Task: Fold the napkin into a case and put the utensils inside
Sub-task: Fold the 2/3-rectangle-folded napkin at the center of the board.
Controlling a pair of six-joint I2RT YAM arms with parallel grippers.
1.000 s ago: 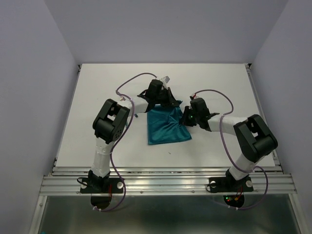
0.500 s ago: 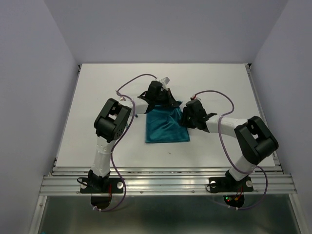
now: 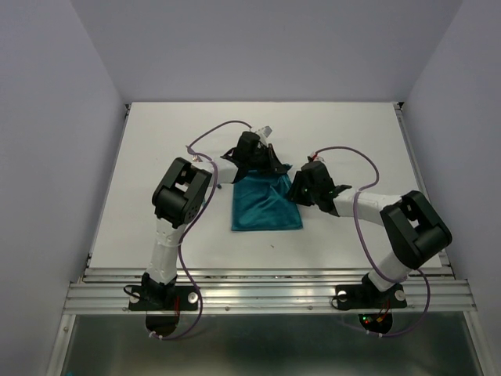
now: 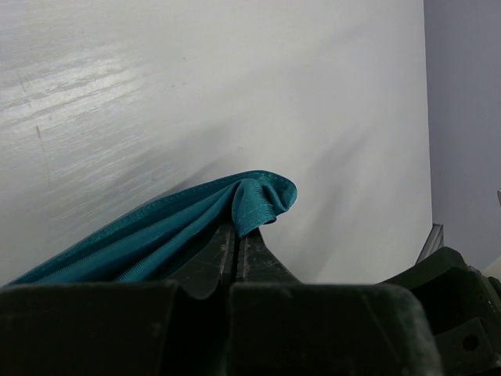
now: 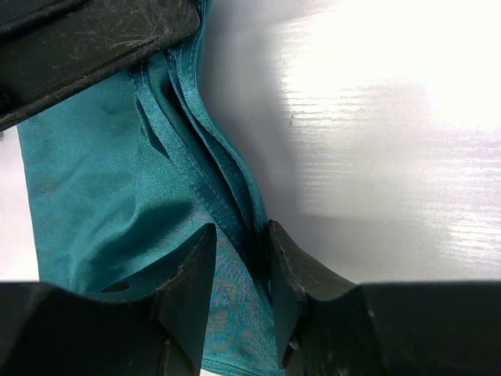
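Note:
The teal napkin [image 3: 266, 207] lies folded on the white table [image 3: 156, 157] between my two arms. My left gripper [image 3: 272, 167] is shut on its far corner; in the left wrist view the cloth [image 4: 156, 235] bunches over the closed fingertips of that gripper [image 4: 237, 233]. My right gripper [image 3: 297, 188] is at the napkin's right edge. In the right wrist view its jaws [image 5: 241, 251] stand narrowly apart on the stacked cloth edges [image 5: 203, 180], with several layers between them. The left gripper's black body [image 5: 94, 47] shows there at the top left. Utensils are partly in view beside my left arm.
Purple cables [image 3: 211, 133] loop above both arms. White walls enclose the table on three sides. The metal rail [image 3: 266, 294] with the arm bases runs along the near edge.
The right gripper has shifted slightly left with the napkin's right edge. The napkin now looks narrower at its far end. The left gripper has barely moved.

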